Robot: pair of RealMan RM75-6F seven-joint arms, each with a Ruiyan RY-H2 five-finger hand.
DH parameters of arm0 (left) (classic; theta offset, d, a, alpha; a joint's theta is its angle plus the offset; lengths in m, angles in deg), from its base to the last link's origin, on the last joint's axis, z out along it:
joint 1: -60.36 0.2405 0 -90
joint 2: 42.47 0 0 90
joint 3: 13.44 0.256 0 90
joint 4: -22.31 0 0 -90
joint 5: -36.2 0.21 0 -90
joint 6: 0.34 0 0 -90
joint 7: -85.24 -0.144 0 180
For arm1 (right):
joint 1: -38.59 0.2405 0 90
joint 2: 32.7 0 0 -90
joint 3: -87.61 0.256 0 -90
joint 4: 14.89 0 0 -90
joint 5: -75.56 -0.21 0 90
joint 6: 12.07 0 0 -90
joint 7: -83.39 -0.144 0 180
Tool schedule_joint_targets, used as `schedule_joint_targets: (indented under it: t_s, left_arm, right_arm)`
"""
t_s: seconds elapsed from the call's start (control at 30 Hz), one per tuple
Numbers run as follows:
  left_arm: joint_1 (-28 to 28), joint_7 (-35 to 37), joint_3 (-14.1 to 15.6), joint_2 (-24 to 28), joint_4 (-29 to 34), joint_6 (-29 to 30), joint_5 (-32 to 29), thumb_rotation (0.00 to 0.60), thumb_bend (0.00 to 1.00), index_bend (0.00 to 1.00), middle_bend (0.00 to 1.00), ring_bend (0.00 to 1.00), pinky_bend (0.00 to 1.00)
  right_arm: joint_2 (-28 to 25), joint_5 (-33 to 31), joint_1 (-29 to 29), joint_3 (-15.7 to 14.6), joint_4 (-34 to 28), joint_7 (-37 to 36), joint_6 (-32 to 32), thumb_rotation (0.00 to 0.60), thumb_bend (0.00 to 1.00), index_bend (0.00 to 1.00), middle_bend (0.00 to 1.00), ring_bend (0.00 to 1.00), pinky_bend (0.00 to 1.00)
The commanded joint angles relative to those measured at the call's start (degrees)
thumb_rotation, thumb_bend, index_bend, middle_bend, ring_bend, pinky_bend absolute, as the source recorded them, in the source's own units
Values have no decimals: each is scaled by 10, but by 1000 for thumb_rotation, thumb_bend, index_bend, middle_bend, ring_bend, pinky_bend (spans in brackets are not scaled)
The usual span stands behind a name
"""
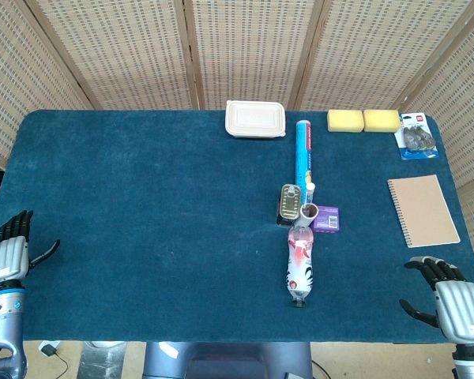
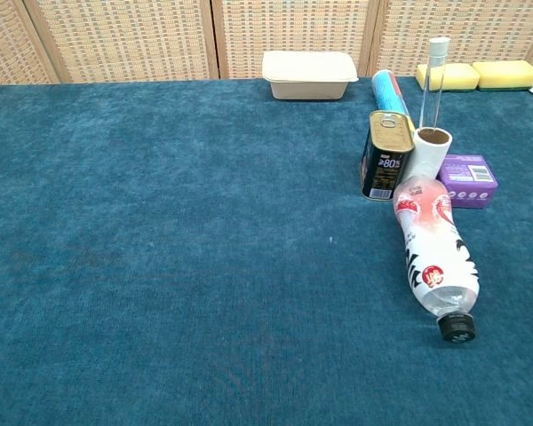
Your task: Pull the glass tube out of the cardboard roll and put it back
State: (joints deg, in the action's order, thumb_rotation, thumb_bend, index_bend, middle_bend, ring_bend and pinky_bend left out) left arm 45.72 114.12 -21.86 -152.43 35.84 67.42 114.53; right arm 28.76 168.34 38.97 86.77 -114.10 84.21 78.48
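Note:
A white cardboard roll [image 2: 429, 153] stands upright on the blue table, between a tin can and a purple box; in the head view the cardboard roll [image 1: 309, 213] shows from above with its brown inside. A glass tube [image 2: 433, 82] with a white cap stands in it, leaning slightly and sticking well out of the top. From above, the glass tube [image 1: 310, 190] shows only its cap end. My left hand [image 1: 12, 247] rests at the table's front left edge, fingers apart, holding nothing. My right hand [image 1: 452, 298] is at the front right edge, fingers spread and empty. Both are far from the roll.
A tin can [image 2: 387, 154], a purple box [image 2: 468, 180] and a lying plastic bottle [image 2: 433, 250] crowd the roll. Behind it lie a blue cylinder [image 1: 303, 151], a white lidded container [image 1: 256, 118] and two yellow sponges [image 1: 363, 120]. A notebook [image 1: 423, 209] and a blister pack [image 1: 417, 138] lie right.

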Motion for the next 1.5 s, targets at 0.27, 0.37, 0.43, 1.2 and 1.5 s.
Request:
schedule_joint_targets:
  t_s: [0.27, 0.37, 0.43, 1.2, 1.5]
  left_arm:
    - [1, 0, 0, 0, 0, 1, 0, 0, 0, 0, 45, 0, 63]
    - [1, 0, -1, 0, 0, 0, -1, 0, 0, 0, 44, 0, 63]
    - [2, 0, -1, 0, 0, 1, -1, 0, 0, 0, 44, 0, 63]
    - [19, 22, -14, 1, 5, 17, -15, 0, 0, 0, 54, 0, 63]
    - [21, 16, -14, -2, -1, 15, -16, 0, 0, 0, 56, 0, 63]
  right_arm:
    - [3, 3, 1, 3, 1, -5, -2, 600, 194, 316, 313, 270, 282]
    - [5, 1, 5, 7, 2, -15, -6, 600, 192, 316, 313, 271, 282]
    - [8, 2, 7, 9, 5, -20, -6, 600, 191, 316, 314, 272, 282]
    - [57, -8, 52, 51, 47, -105, -27, 600, 189, 316, 322, 280, 294]
    - [100, -12, 78, 72, 76, -158, -32, 600, 184, 316, 327, 282, 302]
